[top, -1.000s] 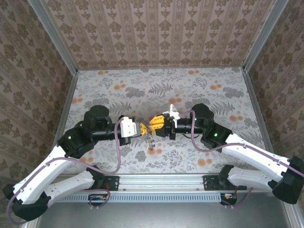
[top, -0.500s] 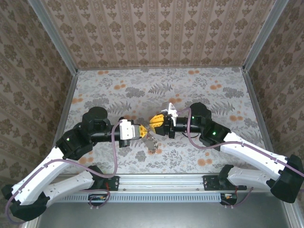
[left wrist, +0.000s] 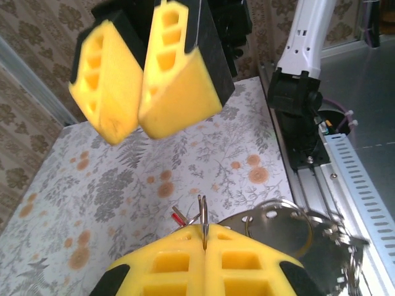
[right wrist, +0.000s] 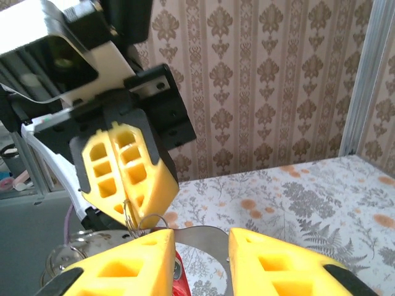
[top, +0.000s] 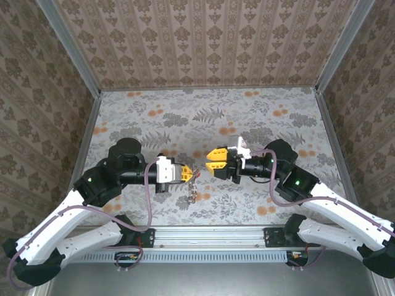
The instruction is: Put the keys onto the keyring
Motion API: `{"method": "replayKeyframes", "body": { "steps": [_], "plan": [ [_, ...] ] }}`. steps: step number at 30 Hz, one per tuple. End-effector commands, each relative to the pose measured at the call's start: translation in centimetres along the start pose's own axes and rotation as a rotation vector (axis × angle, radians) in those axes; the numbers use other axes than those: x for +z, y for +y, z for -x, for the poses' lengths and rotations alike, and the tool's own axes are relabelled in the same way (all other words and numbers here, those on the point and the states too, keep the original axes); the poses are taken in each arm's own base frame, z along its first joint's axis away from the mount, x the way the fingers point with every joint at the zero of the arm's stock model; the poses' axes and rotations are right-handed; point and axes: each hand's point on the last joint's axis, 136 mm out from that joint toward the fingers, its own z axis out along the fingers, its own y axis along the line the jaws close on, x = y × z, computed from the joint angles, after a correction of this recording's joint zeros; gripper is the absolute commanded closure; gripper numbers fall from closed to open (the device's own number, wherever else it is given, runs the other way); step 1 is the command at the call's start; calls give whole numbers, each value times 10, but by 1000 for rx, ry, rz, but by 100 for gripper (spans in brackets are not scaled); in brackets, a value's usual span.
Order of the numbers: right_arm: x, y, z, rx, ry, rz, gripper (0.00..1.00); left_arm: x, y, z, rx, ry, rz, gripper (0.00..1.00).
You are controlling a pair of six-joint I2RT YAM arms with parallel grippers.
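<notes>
My left gripper (top: 188,174) is shut on the keyring (left wrist: 202,217), a thin metal ring seen edge-on that sticks up from between its yellow fingers (left wrist: 247,262). The keys (top: 193,189) hang from it in a small bunch: a red-marked key piece (left wrist: 178,216) and a round silver tag (left wrist: 279,227). My right gripper (top: 210,162) faces the left one a short way to the right. It is open, its fingers (right wrist: 126,265) apart, with a silver metal blade (right wrist: 207,237) showing in the gap behind them. The left gripper (right wrist: 128,202) and keyring (right wrist: 131,217) sit just beyond.
Both grippers hover over the middle of the flowered table (top: 247,117). Patterned walls close off the back and sides. The metal rail (top: 203,235) with the arm bases runs along the near edge, and purple cables (top: 150,197) loop beside each arm.
My right gripper has pulled back to the right, away from the left one, and its jaws have spread wider. The key bunch stays hanging at the left gripper.
</notes>
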Motion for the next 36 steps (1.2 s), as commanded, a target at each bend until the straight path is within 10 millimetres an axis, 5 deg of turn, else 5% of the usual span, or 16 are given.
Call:
{"method": "replayKeyframes", "body": {
  "steps": [1, 14, 36],
  "plan": [
    [-3, 11, -3, -25, -20, 38, 66, -5, 0, 25, 14, -95, -27, 100],
    [-6, 39, 7, -44, -52, 189, 65, -2, 4, 26, -96, -205, 8, 100],
    [14, 44, 4, -43, -22, 232, 72, 5, 0, 22, -117, -251, -20, 100]
  ]
}}
